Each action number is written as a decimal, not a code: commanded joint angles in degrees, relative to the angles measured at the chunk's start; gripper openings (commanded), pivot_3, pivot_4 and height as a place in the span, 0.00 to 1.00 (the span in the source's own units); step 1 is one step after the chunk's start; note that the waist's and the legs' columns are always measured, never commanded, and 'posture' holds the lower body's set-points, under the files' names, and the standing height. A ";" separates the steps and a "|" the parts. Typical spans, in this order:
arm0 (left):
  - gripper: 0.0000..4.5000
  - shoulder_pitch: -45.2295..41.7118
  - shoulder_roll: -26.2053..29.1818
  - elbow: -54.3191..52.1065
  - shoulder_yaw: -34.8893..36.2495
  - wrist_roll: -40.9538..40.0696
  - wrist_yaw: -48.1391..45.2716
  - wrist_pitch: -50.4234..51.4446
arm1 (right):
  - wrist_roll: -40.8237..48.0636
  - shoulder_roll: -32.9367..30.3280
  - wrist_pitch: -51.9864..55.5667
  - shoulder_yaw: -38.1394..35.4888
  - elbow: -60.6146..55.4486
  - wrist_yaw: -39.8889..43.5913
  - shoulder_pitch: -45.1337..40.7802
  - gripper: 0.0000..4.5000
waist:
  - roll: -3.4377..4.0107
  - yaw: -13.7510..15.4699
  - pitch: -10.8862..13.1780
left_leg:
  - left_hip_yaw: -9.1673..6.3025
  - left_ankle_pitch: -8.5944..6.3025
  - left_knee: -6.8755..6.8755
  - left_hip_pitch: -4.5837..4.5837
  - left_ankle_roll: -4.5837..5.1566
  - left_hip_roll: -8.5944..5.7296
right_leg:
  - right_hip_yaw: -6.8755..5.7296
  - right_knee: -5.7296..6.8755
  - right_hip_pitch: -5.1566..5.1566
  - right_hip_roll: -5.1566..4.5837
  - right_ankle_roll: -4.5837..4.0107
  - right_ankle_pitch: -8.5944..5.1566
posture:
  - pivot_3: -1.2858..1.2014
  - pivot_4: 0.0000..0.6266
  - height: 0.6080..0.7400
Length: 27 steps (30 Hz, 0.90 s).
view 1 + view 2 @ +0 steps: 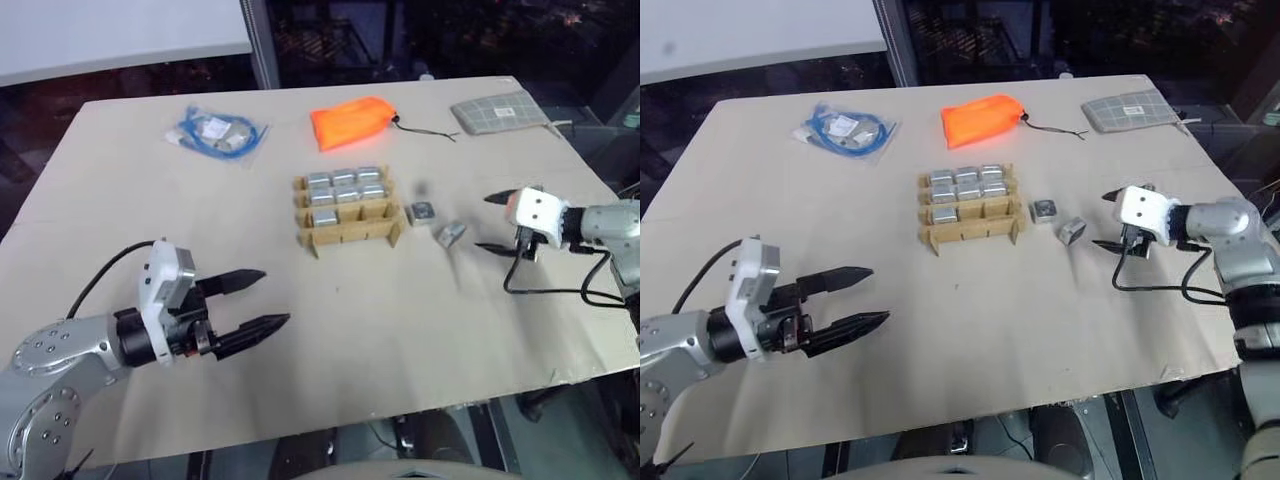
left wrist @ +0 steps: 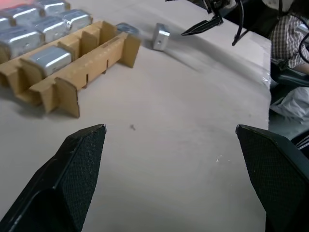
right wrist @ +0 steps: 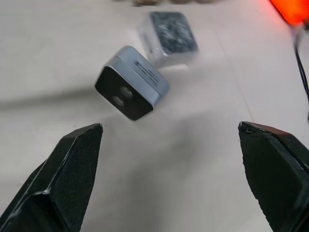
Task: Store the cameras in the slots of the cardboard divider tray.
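Sitting mid-table, the cardboard divider tray (image 1: 347,210) has seven cameras (image 1: 345,186) slotted in, front row holding just one. Two loose cameras (image 1: 437,222) lie just right of it. Right claw (image 1: 496,222) hovers beside them, spread wide; left claw (image 1: 252,300) is wide too, well apart.

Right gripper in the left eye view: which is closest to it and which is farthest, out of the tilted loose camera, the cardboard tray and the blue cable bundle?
Measured from the right gripper:
1. The tilted loose camera, on the table just beside the gripper, toward the tray.
2. The cardboard divider tray, mid-table, past both loose cameras.
3. The blue cable bundle, at the far left of the table.
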 commanded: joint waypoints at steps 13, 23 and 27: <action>0.99 -3.32 5.51 -5.79 1.24 -0.30 -0.41 -14.09 | -14.11 7.51 -21.88 11.39 26.57 4.62 -20.91 1.00 | 0.11 -0.13 0.12 | 0.01 0.02 0.00 -0.07 -0.05 -0.06 | -0.04 -0.08 0.01 -0.11 -0.02 0.01 | 0.52 0.24 1.00; 0.99 -0.82 6.74 -3.84 0.12 0.90 -1.23 -16.37 | -15.23 8.52 -24.10 11.16 29.28 5.34 -22.85 1.00 | 0.18 -0.42 0.17 | 0.02 0.01 0.00 -0.08 -0.06 -0.05 | -0.05 -0.09 0.00 -0.10 -0.02 0.01 | 0.52 0.24 1.00; 1.00 -0.51 6.75 -3.53 -0.51 1.50 -1.24 -17.11 | -15.77 8.86 -24.66 11.17 30.01 4.78 -23.47 0.69 | 0.23 -0.40 0.20 | 0.02 0.01 0.00 -0.08 -0.06 -0.05 | -0.05 -0.09 0.00 -0.10 -0.02 0.01 | 0.52 0.24 1.00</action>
